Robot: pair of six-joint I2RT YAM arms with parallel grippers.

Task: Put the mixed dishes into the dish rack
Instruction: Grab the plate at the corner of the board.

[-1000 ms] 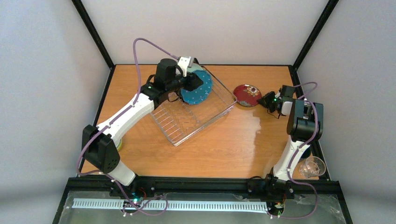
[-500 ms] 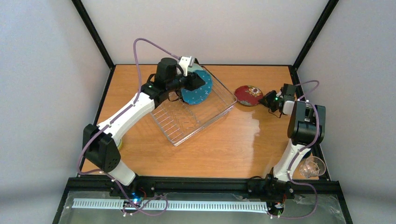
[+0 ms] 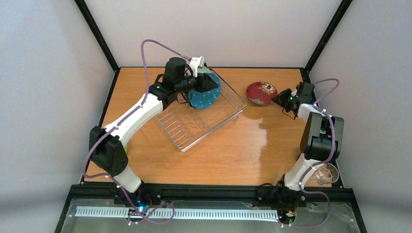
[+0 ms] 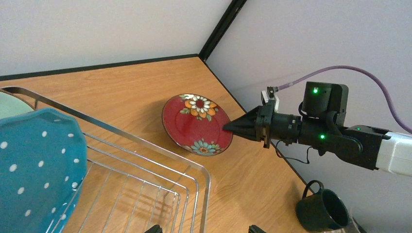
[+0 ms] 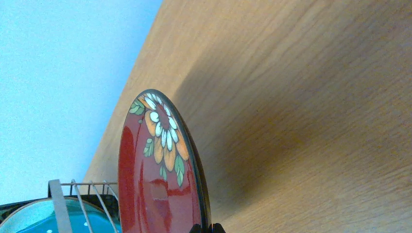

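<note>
The small red floral plate (image 3: 261,92) hangs tilted just above the table, right of the dish rack (image 3: 214,128). My right gripper (image 3: 278,98) is shut on its right rim; in the right wrist view the plate (image 5: 155,179) stands edge-on above the closed fingertips (image 5: 206,227). The left wrist view shows the same pinch (image 4: 228,128) on the plate (image 4: 194,124). A blue dotted plate (image 3: 206,94) stands upright at the rack's far end, with a pale mint plate (image 3: 209,73) behind it. My left gripper (image 4: 204,229) hovers open beside the blue plate (image 4: 34,170), holding nothing.
A dark green mug (image 4: 323,209) stands near the table's right edge. A clear glass cup (image 3: 324,173) sits at the near right corner. A yellow-green bowl (image 3: 124,150) peeks out behind the left arm. Black frame rails border the table.
My right gripper has moved toward the back of the table with the red plate, which has risen and tilted. The left arm has shifted only slightly.
</note>
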